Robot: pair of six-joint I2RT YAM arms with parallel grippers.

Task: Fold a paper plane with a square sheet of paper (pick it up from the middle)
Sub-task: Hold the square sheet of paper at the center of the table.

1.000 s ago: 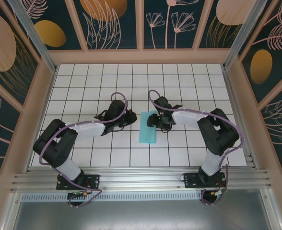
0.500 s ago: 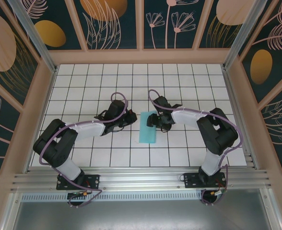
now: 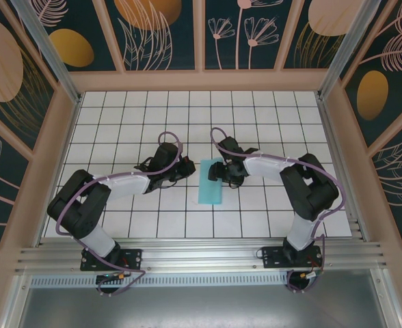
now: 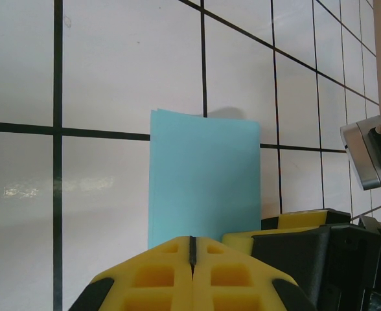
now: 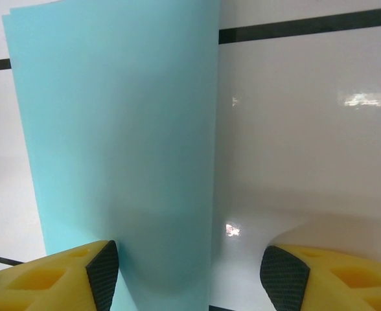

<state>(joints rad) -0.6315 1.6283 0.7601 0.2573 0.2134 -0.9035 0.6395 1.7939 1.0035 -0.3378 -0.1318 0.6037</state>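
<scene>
The square sheet of paper (image 3: 210,183) lies on the tiled table as a folded light turquoise rectangle, long side running front to back. My left gripper (image 3: 189,166) is shut just left of it; in the left wrist view its yellow tips (image 4: 192,241) meet at the sheet's (image 4: 203,181) near edge with nothing between them. My right gripper (image 3: 223,174) stands open at the sheet's right side. In the right wrist view the paper (image 5: 113,149) lies flat, its edge between the two pads (image 5: 103,272), held by neither. A paper plane is out of view.
The white tiled table (image 3: 119,123) is walled by wooden frames with dark patterned panels (image 3: 160,34). A metal rail (image 3: 201,256) runs along the near edge by the arm bases. The right gripper's body (image 4: 320,259) sits close beside my left fingers.
The right gripper's jaws have spread a little wider. Both arms and the paper stay where they were.
</scene>
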